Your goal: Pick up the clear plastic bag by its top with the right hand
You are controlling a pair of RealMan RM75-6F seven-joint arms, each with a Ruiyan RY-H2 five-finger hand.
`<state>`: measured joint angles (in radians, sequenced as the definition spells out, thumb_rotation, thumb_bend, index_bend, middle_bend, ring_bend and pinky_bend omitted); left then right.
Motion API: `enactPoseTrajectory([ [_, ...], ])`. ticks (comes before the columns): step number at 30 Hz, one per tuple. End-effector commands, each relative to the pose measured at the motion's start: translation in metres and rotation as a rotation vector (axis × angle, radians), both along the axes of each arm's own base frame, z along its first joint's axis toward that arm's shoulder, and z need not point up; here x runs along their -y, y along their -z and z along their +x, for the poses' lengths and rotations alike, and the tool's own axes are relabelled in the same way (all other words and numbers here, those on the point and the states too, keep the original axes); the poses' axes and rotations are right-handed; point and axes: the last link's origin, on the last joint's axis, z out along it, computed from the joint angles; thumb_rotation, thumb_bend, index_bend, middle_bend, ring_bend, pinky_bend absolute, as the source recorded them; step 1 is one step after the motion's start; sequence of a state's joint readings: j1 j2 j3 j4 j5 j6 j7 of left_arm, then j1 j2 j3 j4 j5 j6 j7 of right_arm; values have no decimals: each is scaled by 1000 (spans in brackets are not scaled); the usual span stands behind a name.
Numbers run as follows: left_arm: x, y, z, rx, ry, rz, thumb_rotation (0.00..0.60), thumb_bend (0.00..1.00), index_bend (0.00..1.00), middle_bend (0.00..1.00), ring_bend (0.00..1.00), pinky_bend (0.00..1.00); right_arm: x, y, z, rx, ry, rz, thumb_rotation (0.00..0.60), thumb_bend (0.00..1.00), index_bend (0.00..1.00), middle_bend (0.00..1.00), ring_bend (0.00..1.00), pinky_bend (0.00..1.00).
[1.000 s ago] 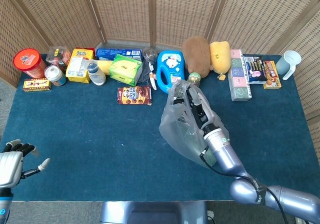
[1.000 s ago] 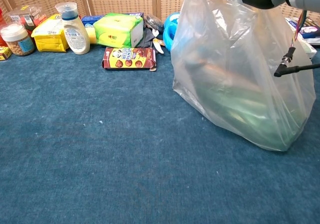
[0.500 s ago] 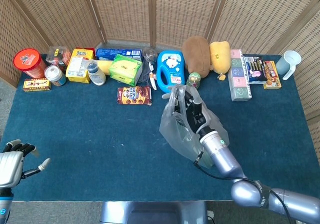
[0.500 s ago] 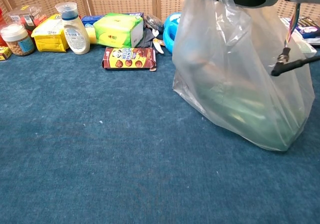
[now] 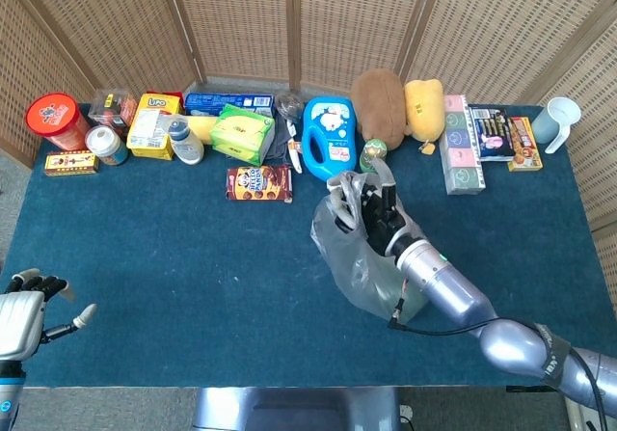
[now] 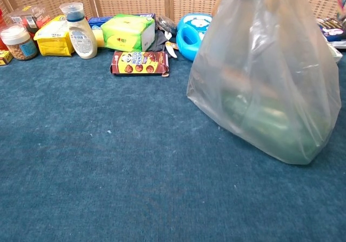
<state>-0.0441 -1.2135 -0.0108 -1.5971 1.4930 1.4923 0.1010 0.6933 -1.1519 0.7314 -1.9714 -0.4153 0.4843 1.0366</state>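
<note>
1. My right hand (image 5: 378,221) is closed around the gathered top of the clear plastic bag (image 6: 267,90), which hangs with its bottom on the blue table (image 5: 174,248), just in front of the blue detergent bottle.
2. I judge the thin film could slip out, or the load could swing.
3. Since the earlier frames, my right hand has risen a little and the bag still rests on the table.
4. My left hand (image 5: 24,308) rests open, holding nothing.

One clear plastic bag (image 5: 359,257), two plush toys (image 5: 379,105)

clear plastic bag (image 6: 270,90), upright, top gathered
</note>
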Motion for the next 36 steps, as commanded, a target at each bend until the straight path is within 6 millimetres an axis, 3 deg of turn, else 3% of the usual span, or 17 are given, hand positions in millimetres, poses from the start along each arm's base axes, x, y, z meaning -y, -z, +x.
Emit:
enactPoseTrajectory([
  [1,0,0,0,0,-1,0,1,166,543,498,409,205,0,-12,0,15,2,-22,161,386,528,712,919,927],
  [6,0,1,2,0,7,-4,1,166,543,498,409,204,-1,-31,-3,27,17,-56,320,414,575,728,950,962],
  [12,-1,4,4,2,15,-12,1,166,543,499,408,205,-12,-54,-9,55,58,-73,422,441,600,745,967,984],
  [19,0,4,4,3,13,-14,4,166,543,498,408,204,-18,-77,-5,92,53,-103,443,447,604,748,972,989],
  [36,1,5,9,-1,24,-18,1,167,543,499,409,204,-26,-105,2,139,8,-120,474,449,604,748,969,991],
])
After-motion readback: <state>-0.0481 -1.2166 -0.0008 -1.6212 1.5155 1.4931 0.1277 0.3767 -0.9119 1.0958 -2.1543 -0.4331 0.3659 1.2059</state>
